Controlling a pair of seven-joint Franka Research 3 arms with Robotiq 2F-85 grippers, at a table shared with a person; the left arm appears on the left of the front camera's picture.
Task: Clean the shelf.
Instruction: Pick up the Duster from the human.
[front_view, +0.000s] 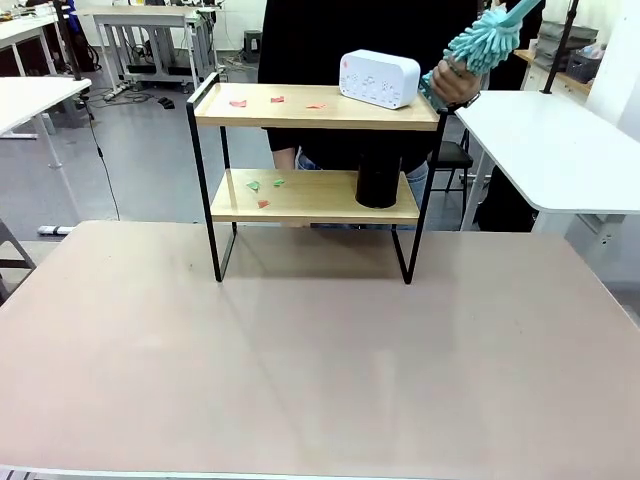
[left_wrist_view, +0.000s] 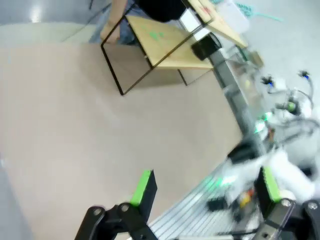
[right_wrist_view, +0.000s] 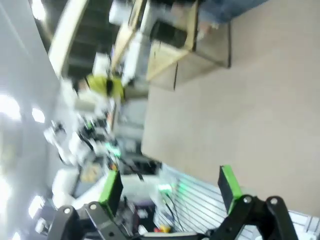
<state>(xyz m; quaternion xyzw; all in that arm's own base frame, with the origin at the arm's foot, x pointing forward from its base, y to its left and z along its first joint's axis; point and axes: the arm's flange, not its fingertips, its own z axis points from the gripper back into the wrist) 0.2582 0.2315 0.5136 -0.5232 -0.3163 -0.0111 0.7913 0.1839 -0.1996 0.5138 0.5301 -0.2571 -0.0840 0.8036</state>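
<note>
The shelf (front_view: 312, 112), two light wooden boards in a thin black frame, stands at the far middle of the table. Red scraps (front_view: 238, 102) lie on its top board beside a white clock-like box (front_view: 379, 78). Green and red scraps (front_view: 265, 185) and a black cylinder (front_view: 378, 178) sit on the lower board. A person behind holds a teal duster (front_view: 484, 44) in a hand (front_view: 455, 82) at the shelf's right end. My left gripper (left_wrist_view: 205, 187) is open over the table's near edge, the shelf (left_wrist_view: 165, 40) far off. My right gripper (right_wrist_view: 170, 187) is open too, the shelf (right_wrist_view: 167, 47) distant.
The tan table (front_view: 320, 360) spreads wide in front of the shelf. White tables stand at the right (front_view: 560, 150) and the far left (front_view: 30, 95). A black chair (front_view: 452, 155) is behind the shelf's right leg.
</note>
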